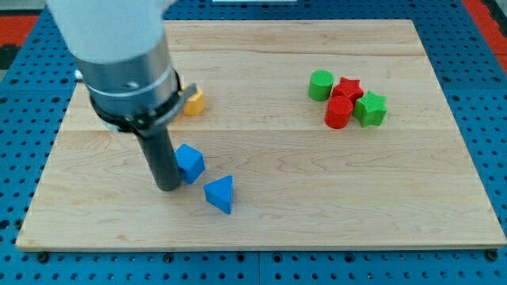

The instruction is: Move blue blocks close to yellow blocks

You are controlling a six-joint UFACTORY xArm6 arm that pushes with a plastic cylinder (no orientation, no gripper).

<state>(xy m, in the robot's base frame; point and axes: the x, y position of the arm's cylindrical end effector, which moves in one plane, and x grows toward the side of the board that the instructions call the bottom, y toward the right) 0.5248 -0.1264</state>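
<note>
The blue cube (189,162) sits left of centre on the table (317,190), touching my tip (168,187) on the tip's right; the blue wedge (220,193) lies just below-right; a yellow block (192,100) peeks out above, mostly hidden by the arm

A pale wooden counter (317,182) made of joined planks fills most of the view. All around the counter lies a blue pegboard (495,119) dotted with holes. Beyond the counter's top corners, red patches (20,24) show. The light is even.
</note>
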